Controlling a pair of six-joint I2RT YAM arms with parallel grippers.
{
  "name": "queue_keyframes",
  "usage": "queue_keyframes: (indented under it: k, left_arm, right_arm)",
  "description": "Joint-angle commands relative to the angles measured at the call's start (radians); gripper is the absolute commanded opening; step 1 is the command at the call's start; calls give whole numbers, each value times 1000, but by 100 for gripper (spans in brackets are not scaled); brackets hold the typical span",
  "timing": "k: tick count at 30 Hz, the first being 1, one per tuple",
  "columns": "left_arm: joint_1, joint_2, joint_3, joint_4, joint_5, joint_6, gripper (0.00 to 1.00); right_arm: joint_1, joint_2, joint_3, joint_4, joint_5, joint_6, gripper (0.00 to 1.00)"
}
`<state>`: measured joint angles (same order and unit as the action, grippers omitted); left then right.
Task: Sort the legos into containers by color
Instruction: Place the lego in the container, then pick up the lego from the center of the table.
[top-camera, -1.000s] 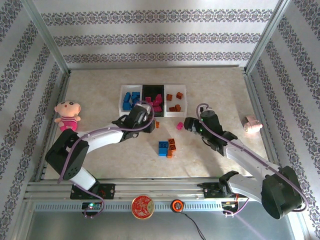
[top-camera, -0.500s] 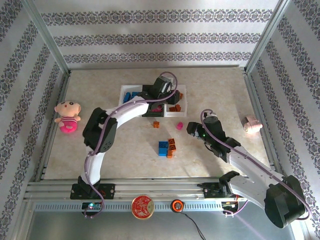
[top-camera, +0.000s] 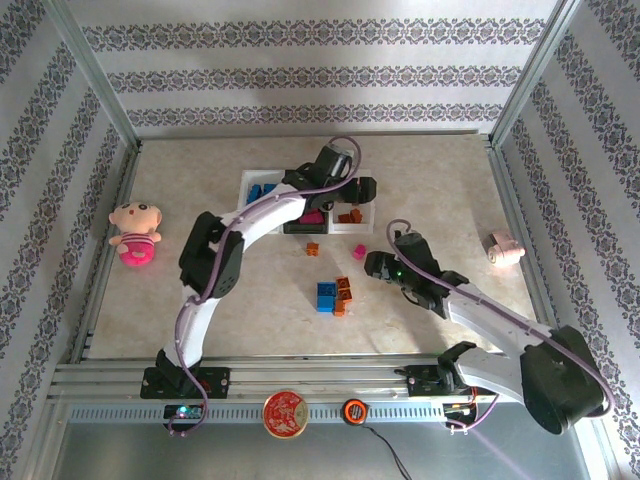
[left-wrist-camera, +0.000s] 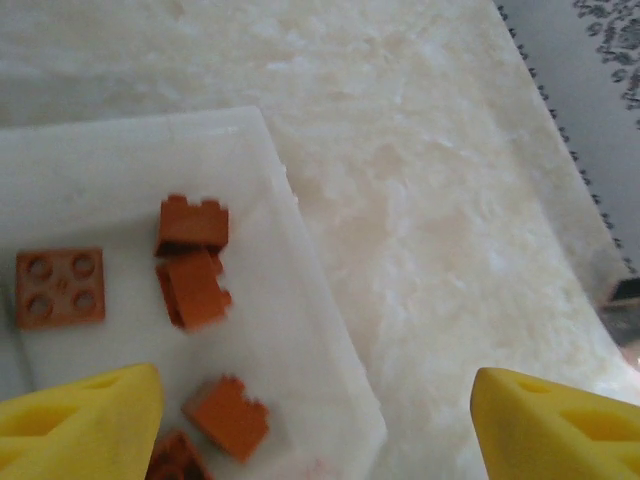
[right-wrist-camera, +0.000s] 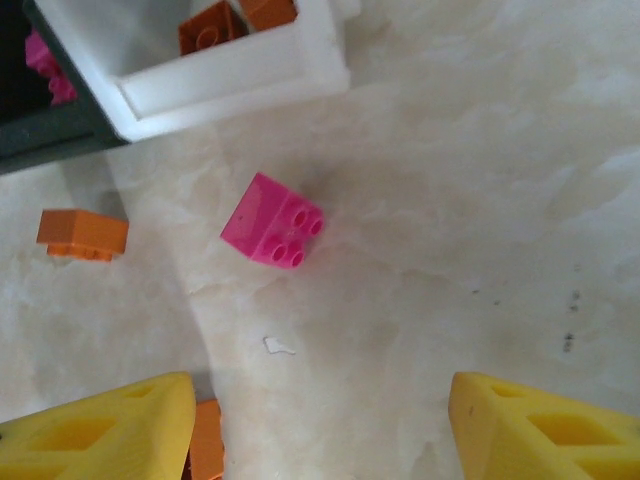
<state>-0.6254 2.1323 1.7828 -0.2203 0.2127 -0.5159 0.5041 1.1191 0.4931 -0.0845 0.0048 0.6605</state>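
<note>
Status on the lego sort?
Done: blue bricks, magenta bricks and orange bricks sit in separate bins. In hand: nothing; left gripper open over the orange bin, right gripper open above a loose magenta brick. Left: that brick, a lone orange brick, and the blue-orange cluster.

Plush doll (top-camera: 135, 232): pink, lying by the left edge.
Roll (top-camera: 506, 248): pink-white, by the right edge.
Counter (top-camera: 240, 300): pale, marbled.
Walls (top-camera: 300, 75): striped floral wallpaper.

Aluminium framing (top-camera: 94, 75) is enclosing a marble-look tabletop (top-camera: 200, 170) in a robotics lab test cell, where patterned wallpaper panels (top-camera: 320, 75) are standing as walls and a left arm (top-camera: 195, 325) and right arm (top-camera: 490, 318) are sitting bolted to a slotted rail (top-camera: 330, 382).
</note>
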Motion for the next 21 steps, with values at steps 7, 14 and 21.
queue_keyframes:
  k: [7, 14, 21]
  left_arm:
    - [5, -575, -648, 324, -11, -62, 100]
    - [6, -934, -1085, 337, -178, -71, 100]
    - [6, -1159, -1324, 313, -256, -81, 100]
  right_arm:
    - [79, 223, 182, 52, 108, 39, 69]
    - [52, 407, 256, 49, 141, 64, 67]
    - [44, 522, 306, 90, 89, 41, 60]
